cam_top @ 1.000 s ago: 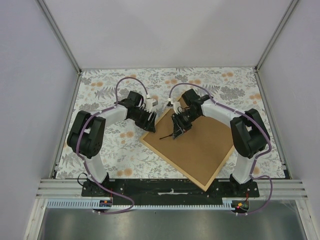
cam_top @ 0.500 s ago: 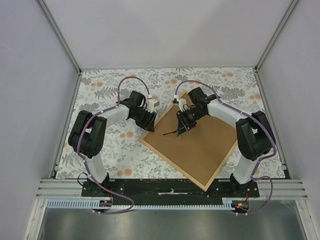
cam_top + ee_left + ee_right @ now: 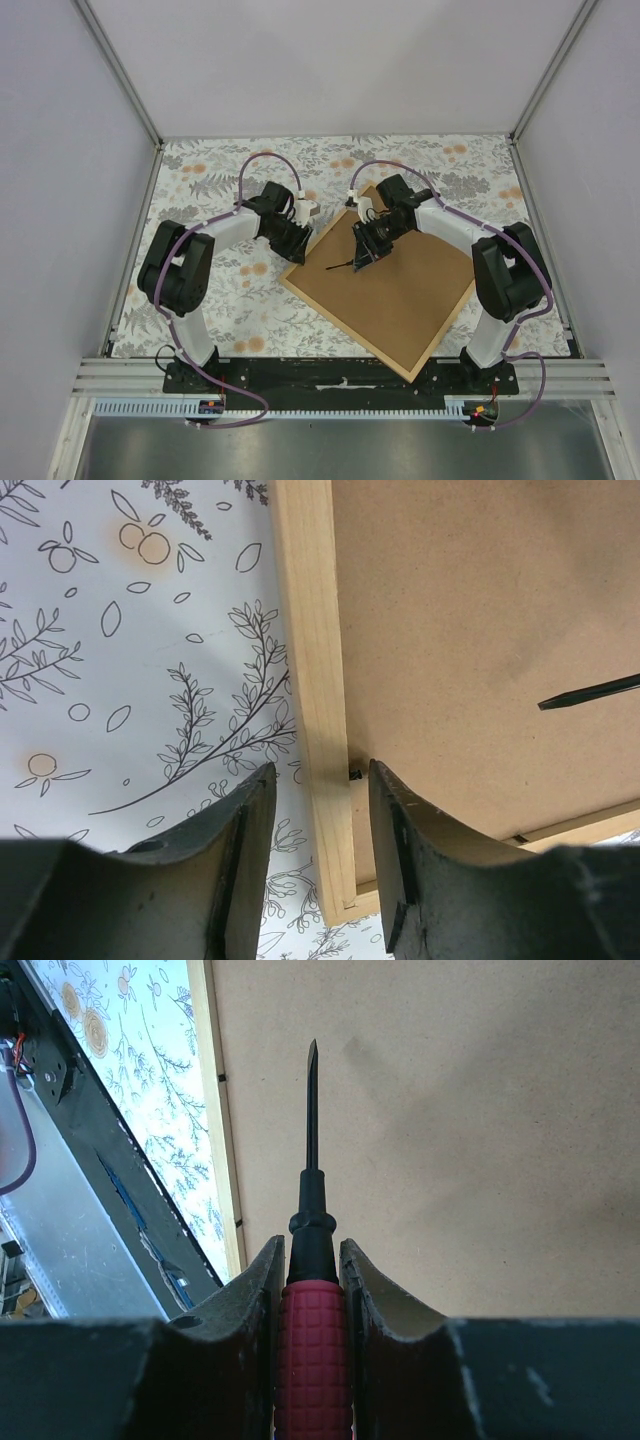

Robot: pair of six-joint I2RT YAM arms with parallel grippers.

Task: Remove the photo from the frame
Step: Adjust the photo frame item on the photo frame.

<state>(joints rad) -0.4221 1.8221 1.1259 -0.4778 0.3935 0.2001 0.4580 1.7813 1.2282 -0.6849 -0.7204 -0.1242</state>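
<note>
The frame point(image 3: 400, 300) lies face down on the flower-patterned worktop point(image 3: 220, 300), turned so that its corners point like a diamond. One corner reaches toward the near edge between the two arm bases. Its brown backing board point(image 3: 480, 610) faces up, so the photo cannot be seen.

The left claw point(image 3: 320, 775) hangs over the frame's left edge, close to a corner. Its two fingers stand apart, one over the worktop and one over the backing board. The light wooden strip point(image 3: 312, 660) runs between them, and the gap is wider than the strip. Whether the fingers touch the wood cannot be told. A small black tab point(image 3: 356, 773) sits at the strip's inner side, just beside the finger over the board.

The right claw point(image 3: 312, 1250) is clamped on a screwdriver point(image 3: 313, 1220) with a red ribbed handle and a thin black shaft. In the overhead view the claw is over the far part of the backing board, and the shaft points toward the left claw. Its tip is over bare board, well short of the strip.
</note>
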